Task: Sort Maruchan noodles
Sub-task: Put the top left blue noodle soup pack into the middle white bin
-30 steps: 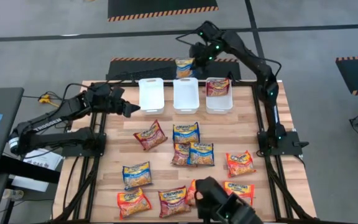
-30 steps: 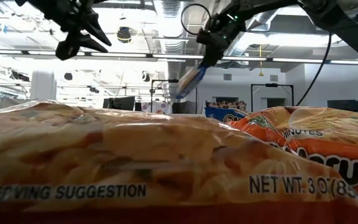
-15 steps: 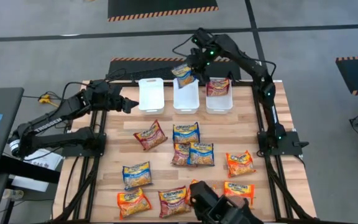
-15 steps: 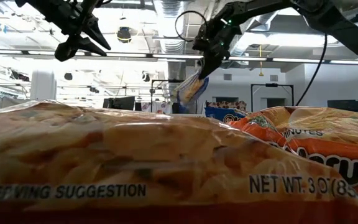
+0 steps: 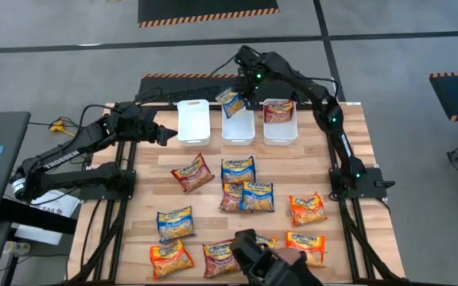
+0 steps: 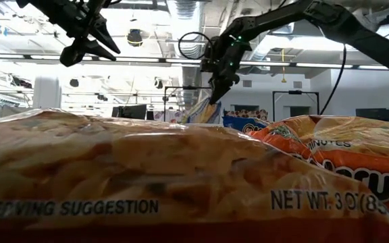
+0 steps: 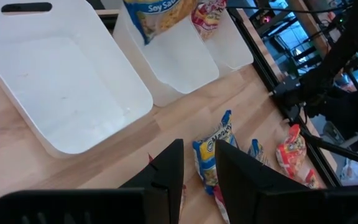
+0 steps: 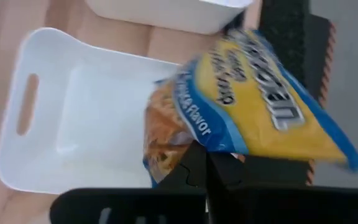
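Observation:
My right gripper (image 5: 245, 86) is shut on a blue Maruchan noodles packet (image 5: 230, 102), which hangs over the far end of the middle white bin (image 5: 238, 125). The low view shows this packet (image 6: 203, 112) below the gripper (image 6: 215, 94). A dark red packet (image 5: 278, 111) lies in the right bin (image 5: 281, 131). The left bin (image 5: 193, 123) holds nothing. Several orange, blue and dark red packets lie flat on the table, such as one blue packet (image 5: 238, 168). My left gripper (image 5: 165, 136) hovers open beside the left bin. My right gripper pinches the blue packet by one edge (image 8: 194, 142) between its two fingers (image 8: 197, 167). The fingers come from above, slanting down from the table's far right. The packet hangs tilted below them, clear of the middle bin.
The three bins stand side by side along the far edge. Loose packets cover the middle and near part of the table (image 5: 141, 199). A dark object (image 5: 273, 268) sits at the near edge. A dark red packet (image 6: 147, 175) fills the low view's foreground.
My right gripper has come down and toward the table's left and near side, carrying the blue packet from beyond the bins' far ends to above the middle bin. The packet has turned and tilted as it came.

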{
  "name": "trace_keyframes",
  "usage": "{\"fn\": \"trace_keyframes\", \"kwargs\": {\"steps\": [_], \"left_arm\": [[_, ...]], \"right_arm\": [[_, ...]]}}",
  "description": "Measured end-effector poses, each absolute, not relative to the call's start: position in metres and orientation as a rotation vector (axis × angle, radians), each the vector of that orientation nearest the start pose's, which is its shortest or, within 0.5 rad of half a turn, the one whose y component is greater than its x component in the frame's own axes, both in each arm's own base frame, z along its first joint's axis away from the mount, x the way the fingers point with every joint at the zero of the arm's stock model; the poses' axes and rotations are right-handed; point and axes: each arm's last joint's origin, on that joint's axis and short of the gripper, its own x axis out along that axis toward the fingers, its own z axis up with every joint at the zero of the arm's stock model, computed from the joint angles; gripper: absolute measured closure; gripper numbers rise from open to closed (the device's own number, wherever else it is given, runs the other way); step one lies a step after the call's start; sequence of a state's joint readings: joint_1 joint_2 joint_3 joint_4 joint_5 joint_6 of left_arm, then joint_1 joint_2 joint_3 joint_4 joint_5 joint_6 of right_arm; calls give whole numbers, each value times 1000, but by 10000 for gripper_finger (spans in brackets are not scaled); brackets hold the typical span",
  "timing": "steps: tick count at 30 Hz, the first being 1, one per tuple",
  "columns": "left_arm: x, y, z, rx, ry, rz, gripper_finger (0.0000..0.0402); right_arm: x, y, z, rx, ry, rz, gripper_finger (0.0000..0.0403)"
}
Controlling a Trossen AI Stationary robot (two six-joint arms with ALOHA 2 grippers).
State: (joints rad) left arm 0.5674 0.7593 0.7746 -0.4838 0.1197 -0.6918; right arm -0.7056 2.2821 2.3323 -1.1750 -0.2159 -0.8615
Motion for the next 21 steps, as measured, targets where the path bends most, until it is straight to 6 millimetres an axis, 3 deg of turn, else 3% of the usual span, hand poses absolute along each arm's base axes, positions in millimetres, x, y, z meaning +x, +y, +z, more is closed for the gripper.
{"fn": "trace_keyframes", "kwargs": {"steps": [12,21], "left_arm": [[136,82,305,-807,292,567,324],[136,82,305,-808,294,562,324]], "right_arm": [[382,-303,260,-197,1183,-58,385],[388,-297,260,-187,1229,-145,382]]}}
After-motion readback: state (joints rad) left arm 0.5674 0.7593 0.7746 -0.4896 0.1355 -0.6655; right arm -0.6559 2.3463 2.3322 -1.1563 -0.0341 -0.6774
